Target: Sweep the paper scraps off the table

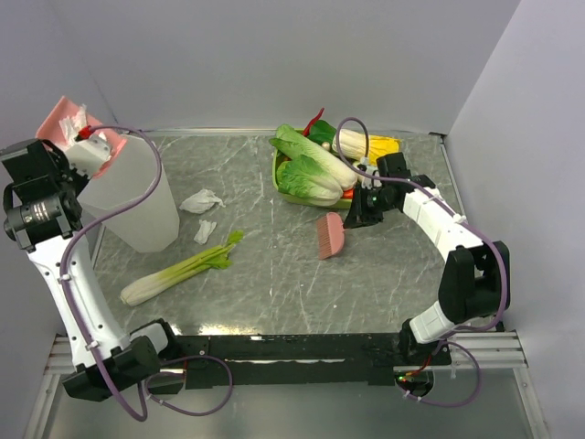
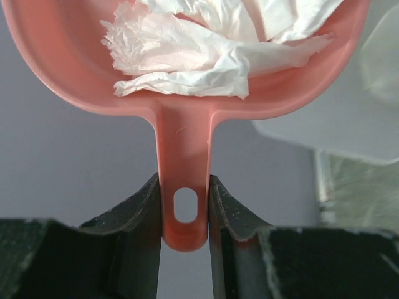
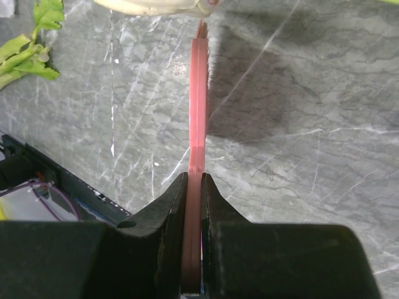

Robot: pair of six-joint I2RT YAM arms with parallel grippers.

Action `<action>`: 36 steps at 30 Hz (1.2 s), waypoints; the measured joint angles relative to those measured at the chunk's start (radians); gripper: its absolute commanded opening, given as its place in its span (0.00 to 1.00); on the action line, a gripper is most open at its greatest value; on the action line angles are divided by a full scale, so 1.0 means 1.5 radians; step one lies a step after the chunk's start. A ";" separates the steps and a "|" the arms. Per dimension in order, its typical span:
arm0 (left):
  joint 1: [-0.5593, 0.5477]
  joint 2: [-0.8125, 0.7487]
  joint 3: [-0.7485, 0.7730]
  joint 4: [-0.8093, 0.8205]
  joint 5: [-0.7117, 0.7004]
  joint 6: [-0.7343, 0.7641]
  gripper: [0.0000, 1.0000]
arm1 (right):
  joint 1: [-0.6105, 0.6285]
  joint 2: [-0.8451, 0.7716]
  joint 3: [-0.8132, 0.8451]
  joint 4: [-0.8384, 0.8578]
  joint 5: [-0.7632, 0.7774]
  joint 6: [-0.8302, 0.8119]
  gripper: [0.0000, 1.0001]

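My left gripper (image 1: pixel 91 139) is raised at the far left, shut on the handle of a pink dustpan (image 1: pixel 66 117). In the left wrist view the jaws (image 2: pixel 184 187) clamp the handle and crumpled white paper (image 2: pixel 199 56) lies in the pan (image 2: pixel 62 68). Two paper scraps (image 1: pixel 201 199) (image 1: pixel 206 230) lie on the grey-green marble table (image 1: pixel 274 293), left of centre. My right gripper (image 1: pixel 358 215) is shut on a small pink brush (image 1: pixel 330 235) whose bristles are down near the table's middle; the right wrist view shows it edge-on (image 3: pixel 198 93) between the jaws (image 3: pixel 194 180).
A tall white translucent bin (image 1: pixel 137 197) stands at the left, under the dustpan. A stalk of celery lies front left. A green tray (image 1: pixel 277 174) with cabbages, a pepper and corn stands at the back, right beside my right gripper.
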 measured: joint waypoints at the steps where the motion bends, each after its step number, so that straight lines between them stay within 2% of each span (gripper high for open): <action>1: 0.008 0.000 -0.002 0.001 -0.006 0.031 0.01 | 0.002 -0.001 0.000 0.000 0.005 0.000 0.00; 9: 0.057 0.013 -0.006 0.016 -0.035 0.319 0.01 | 0.007 -0.017 -0.006 0.001 0.014 -0.001 0.00; 14: 0.063 0.028 -0.004 0.028 -0.056 0.491 0.01 | 0.007 -0.035 -0.006 0.000 0.018 -0.008 0.00; 18: 0.063 0.047 -0.004 0.062 -0.056 0.571 0.01 | 0.008 -0.042 -0.006 0.000 0.018 -0.012 0.00; 23: 0.063 0.044 -0.037 0.122 -0.046 0.603 0.01 | 0.026 -0.057 -0.005 0.001 0.013 -0.019 0.00; 26: 0.063 0.045 -0.037 0.134 -0.043 0.591 0.01 | 0.074 -0.071 0.002 0.000 0.011 -0.046 0.00; 32: 0.064 0.043 -0.037 0.167 -0.048 0.519 0.01 | 0.195 -0.071 0.054 -0.005 -0.004 -0.110 0.00; 36: 0.064 0.038 -0.037 0.184 -0.063 0.454 0.01 | 0.230 -0.036 0.133 -0.006 -0.008 -0.152 0.00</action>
